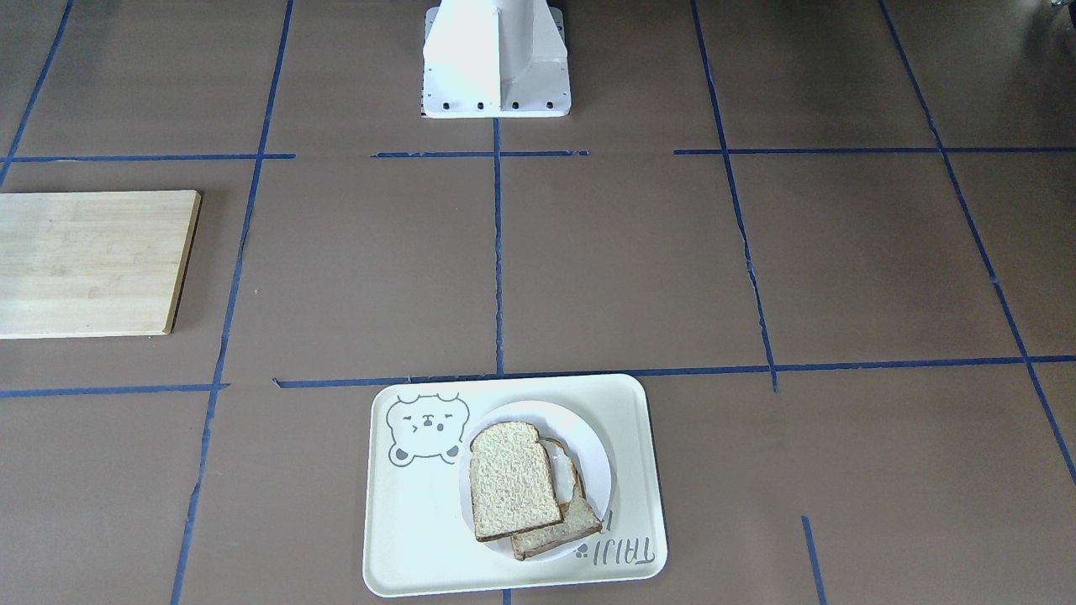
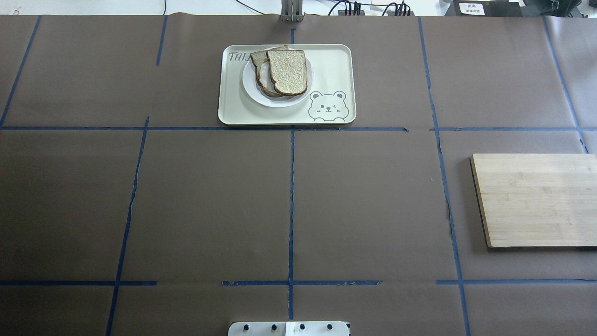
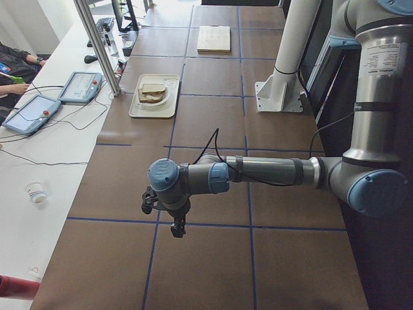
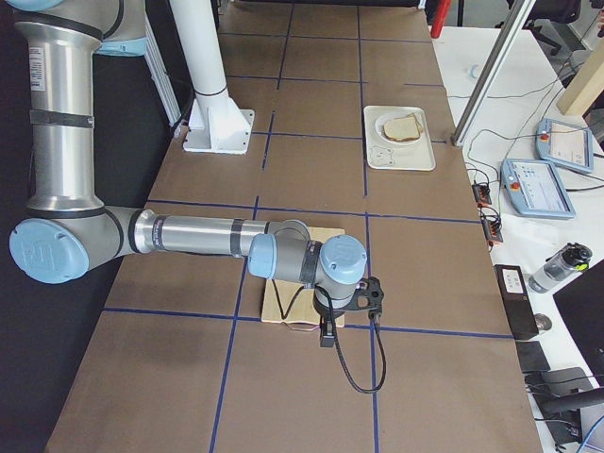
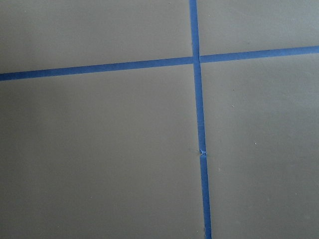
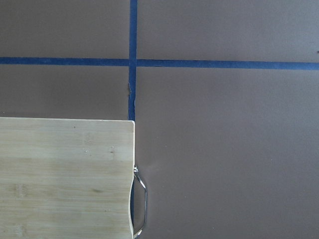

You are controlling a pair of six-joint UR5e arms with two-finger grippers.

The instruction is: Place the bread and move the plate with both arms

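The pale speckled bread slice [image 1: 513,481] lies on the small round white plate [image 1: 588,445] in the cream tray [image 1: 412,521]. It is probably soft and light, so pinch its crust edges. Whether the left end effector [image 3: 175,227] or the right end effector [image 4: 327,334] is spread, I cannot tell.

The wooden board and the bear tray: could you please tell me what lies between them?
Only brown table cover crossed by blue tape lines lies between tray and board, in the overhead view.
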